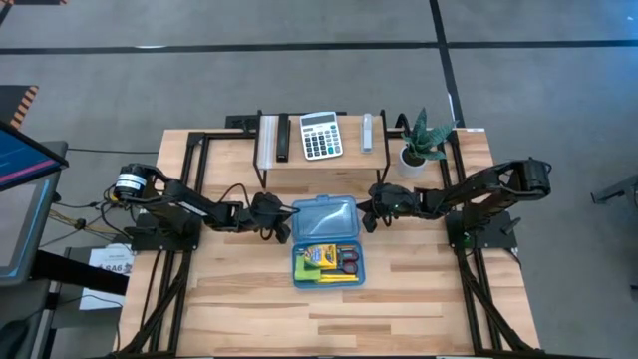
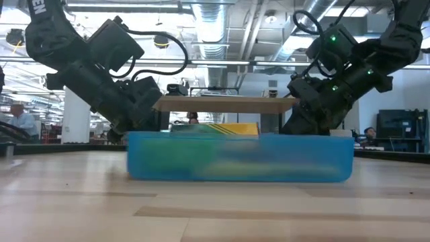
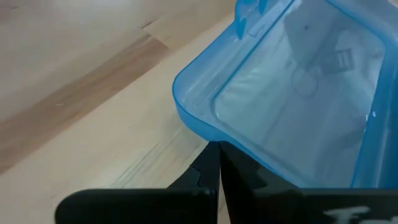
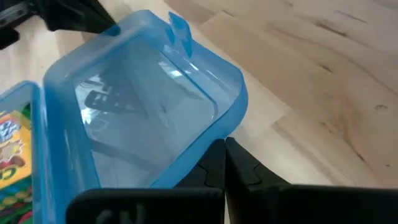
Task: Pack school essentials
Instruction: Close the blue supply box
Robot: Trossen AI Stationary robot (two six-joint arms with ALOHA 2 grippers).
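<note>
A translucent blue plastic case lies open in the middle of the table. Its lid is on the far side and its base on the near side. In the base lie the school essentials: a yellow-green crayon box, red-handled scissors and yellow pencils. My left gripper is shut at the lid's left edge. My right gripper is shut at the lid's right edge. In the low view the case stands between both arms. My left gripper has its shut fingertips against the underside of the lid's rim, at the lid's left edge. It comes slanting down from the table's left. My right gripper has its shut fingertips under the lid's rim, near the right corner on the clasp side. It comes slanting down from the table's right.
A low wooden shelf at the far side holds a white-and-grey calculator and other small items. A potted plant stands to its right. Bare wood lies on the near side of the case. A monitor stands off the table's left.
</note>
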